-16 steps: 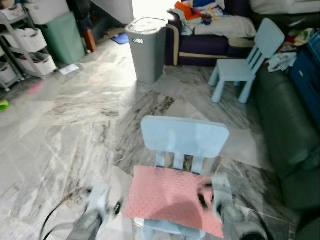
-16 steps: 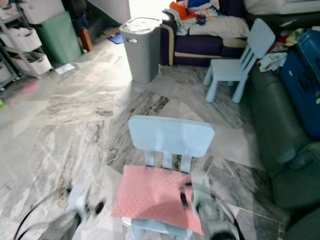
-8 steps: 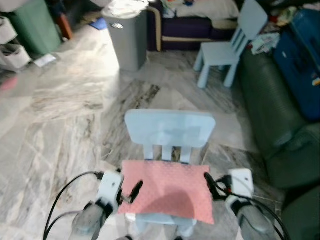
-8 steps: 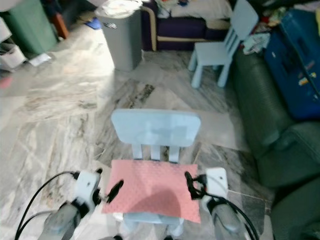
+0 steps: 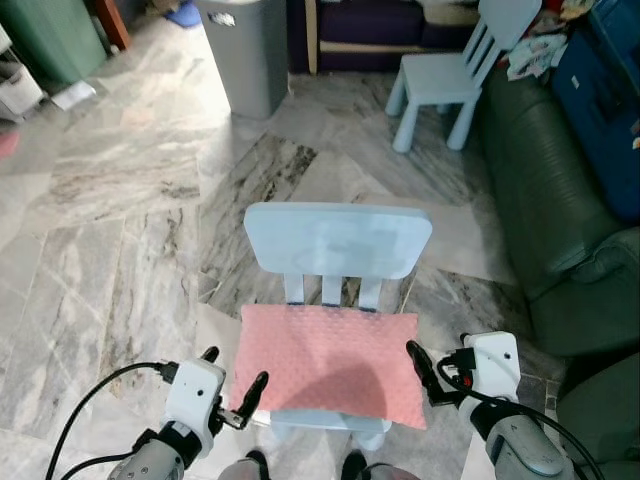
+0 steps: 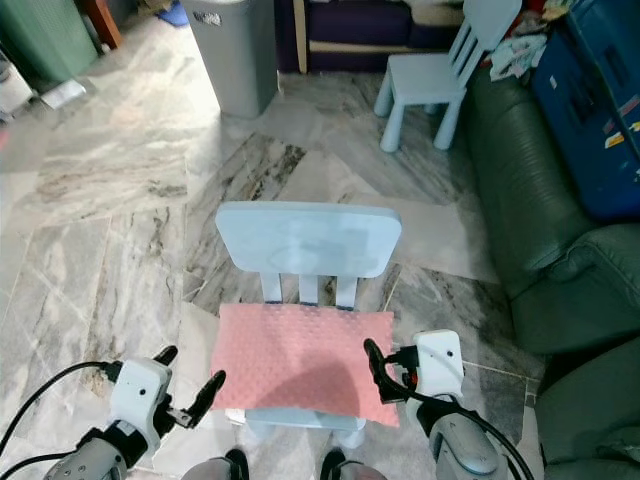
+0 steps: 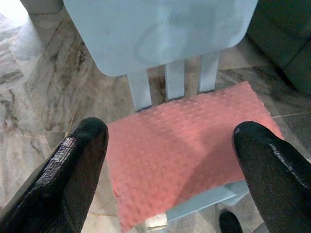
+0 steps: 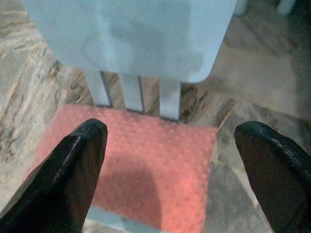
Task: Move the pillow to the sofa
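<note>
A pink dotted pillow (image 5: pixel 325 360) lies flat on the seat of a light blue child's chair (image 5: pixel 338 240) right in front of me. My left gripper (image 5: pixel 232 372) is open just off the pillow's near left corner, not touching it. My right gripper (image 5: pixel 432 368) is open at the pillow's right edge. In the left wrist view the pillow (image 7: pixel 189 145) shows between the spread fingers (image 7: pixel 73 165). The right wrist view shows the same, with the pillow (image 8: pixel 150 160) between its fingers (image 8: pixel 73 165). A dark green sofa (image 5: pixel 560 220) runs along the right.
A second blue chair (image 5: pixel 450 75) stands beyond, near the green sofa's far end. A grey bin (image 5: pixel 245 50) is at the back centre, with a dark purple sofa (image 5: pixel 380 25) behind it. A blue box (image 5: pixel 610 90) rests on the green sofa. Marble floor (image 5: pixel 120 230) lies open to the left.
The camera has tilted down and drawn closer to the chair. Both grippers rose beside the pillow, and now they are sharp and steady.
</note>
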Robot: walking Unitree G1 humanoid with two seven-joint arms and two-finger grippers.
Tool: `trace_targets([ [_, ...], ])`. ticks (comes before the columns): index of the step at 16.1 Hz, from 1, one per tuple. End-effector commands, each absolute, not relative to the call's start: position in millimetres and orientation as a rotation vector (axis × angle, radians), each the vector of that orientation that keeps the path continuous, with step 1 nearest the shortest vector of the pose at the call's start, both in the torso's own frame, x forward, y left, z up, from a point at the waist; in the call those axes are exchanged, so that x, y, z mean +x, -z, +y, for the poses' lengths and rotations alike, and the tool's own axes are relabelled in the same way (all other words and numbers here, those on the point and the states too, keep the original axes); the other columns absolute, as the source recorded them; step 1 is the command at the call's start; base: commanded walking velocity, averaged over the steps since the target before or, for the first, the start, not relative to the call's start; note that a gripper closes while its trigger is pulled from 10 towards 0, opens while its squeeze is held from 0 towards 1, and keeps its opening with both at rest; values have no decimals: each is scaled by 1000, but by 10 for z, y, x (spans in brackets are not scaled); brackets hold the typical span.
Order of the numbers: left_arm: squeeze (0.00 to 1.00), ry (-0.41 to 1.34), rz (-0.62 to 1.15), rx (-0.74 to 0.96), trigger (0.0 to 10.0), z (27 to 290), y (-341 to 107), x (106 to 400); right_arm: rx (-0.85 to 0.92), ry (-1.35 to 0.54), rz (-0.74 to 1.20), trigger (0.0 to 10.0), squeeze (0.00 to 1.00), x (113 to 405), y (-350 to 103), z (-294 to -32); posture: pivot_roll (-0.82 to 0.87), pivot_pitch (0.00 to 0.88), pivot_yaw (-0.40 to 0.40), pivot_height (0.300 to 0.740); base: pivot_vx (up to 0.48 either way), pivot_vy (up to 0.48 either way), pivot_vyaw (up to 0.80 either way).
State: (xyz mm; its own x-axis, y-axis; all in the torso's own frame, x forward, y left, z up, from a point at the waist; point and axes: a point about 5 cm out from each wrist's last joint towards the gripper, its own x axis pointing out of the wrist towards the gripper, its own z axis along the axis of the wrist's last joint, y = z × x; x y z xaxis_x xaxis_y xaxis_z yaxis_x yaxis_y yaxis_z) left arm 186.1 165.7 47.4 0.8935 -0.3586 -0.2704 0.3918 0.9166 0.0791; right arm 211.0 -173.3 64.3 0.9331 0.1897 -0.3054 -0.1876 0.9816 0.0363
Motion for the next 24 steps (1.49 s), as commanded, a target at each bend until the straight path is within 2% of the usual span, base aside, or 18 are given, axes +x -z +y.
trace_targets([
  [1,0,371,265,137,10000,1695,-506,1820,16,-195,341,10000,0,2052,-646,-1708,19,250,2,740,0,0,0],
  [6,0,356,294,123,10000,1673,-520,1754,29,-227,393,10000,0,1953,-658,-1663,12,280,-8,740,0,0,0],
  [14,0,340,311,115,10000,1667,-524,1789,31,-265,416,10000,0,1956,-672,-1591,11,283,-10,736,0,0,0],
  [24,0,333,328,108,10000,1658,-507,1818,50,-261,428,10000,0,1970,-676,-1602,9,283,-7,637,0,0,0],
])
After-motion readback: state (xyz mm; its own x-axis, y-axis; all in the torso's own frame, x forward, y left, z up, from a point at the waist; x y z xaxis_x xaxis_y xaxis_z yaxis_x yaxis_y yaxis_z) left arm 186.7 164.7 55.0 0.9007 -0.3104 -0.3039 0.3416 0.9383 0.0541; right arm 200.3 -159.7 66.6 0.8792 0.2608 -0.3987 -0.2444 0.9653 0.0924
